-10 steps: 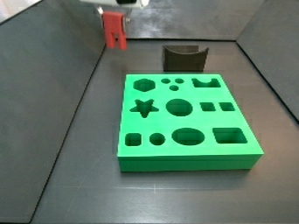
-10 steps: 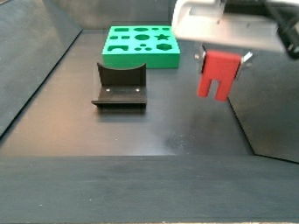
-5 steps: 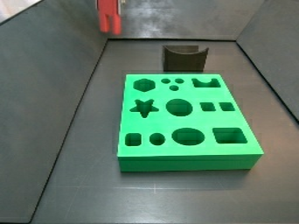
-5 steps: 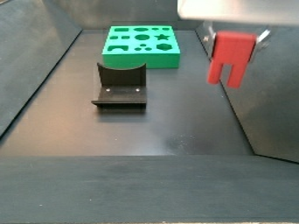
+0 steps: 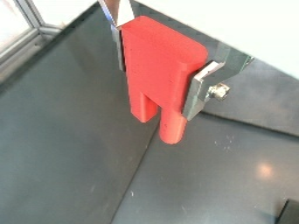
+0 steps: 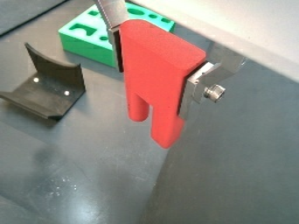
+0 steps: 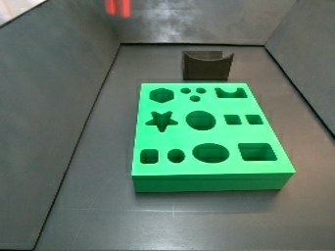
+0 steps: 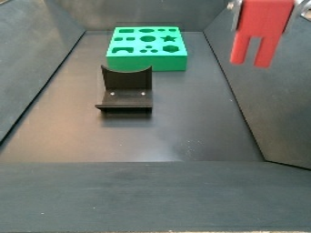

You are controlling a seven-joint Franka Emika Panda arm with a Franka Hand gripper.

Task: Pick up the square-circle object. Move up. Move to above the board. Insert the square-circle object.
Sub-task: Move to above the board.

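My gripper point(image 5: 159, 70) is shut on the square-circle object point(image 5: 158, 74), a red block with two prongs pointing down. It also shows in a wrist view point(image 6: 158, 80) held between the silver fingers point(image 6: 198, 87). It hangs high above the floor at the top edge of both side views point(image 7: 119, 8) point(image 8: 260, 33), where the gripper body is out of frame. The green board point(image 7: 210, 182) with its shaped cutouts lies flat on the floor, well apart from the block point(image 8: 148, 64) point(image 6: 79, 48).
A dark grey U-shaped holder point(image 7: 206, 65) stands empty on the floor between the board and the block's side point(image 8: 125, 88) point(image 6: 47, 83). Dark walls enclose the floor on several sides.
The gripper has risen with the red block in it; in both side views the block has moved up to the top edge and the gripper body has left the frame.
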